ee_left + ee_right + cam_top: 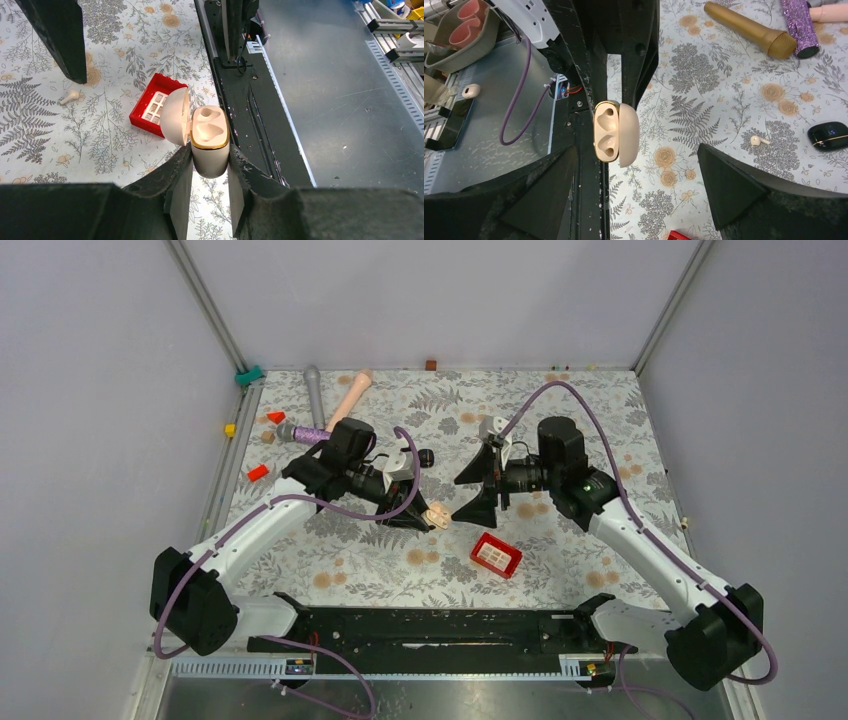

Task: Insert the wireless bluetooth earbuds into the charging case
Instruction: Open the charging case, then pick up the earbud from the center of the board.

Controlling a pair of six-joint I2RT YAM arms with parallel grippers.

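My left gripper [210, 156] is shut on the lower body of the cream charging case [210, 145]. The case is lifted off the table, with its lid [175, 122] swung open to the left. Both gold-rimmed sockets look empty. In the top view the case [437, 514] hangs between the two arms. My right gripper [478, 490] faces it, jaws wide open with nothing between them. In the right wrist view the case [606, 131] hangs just ahead of that gripper [636, 172]. One cream earbud [759, 140] lies on the floral table; the left wrist view shows a second earbud.
A red box [496, 555] sits near the front, below the grippers. A small black case [828, 134] lies near one earbud. A gold microphone [749, 27], a purple glitter handle [305, 434], a grey microphone [314, 390] and red cones [257, 472] lie at the back left.
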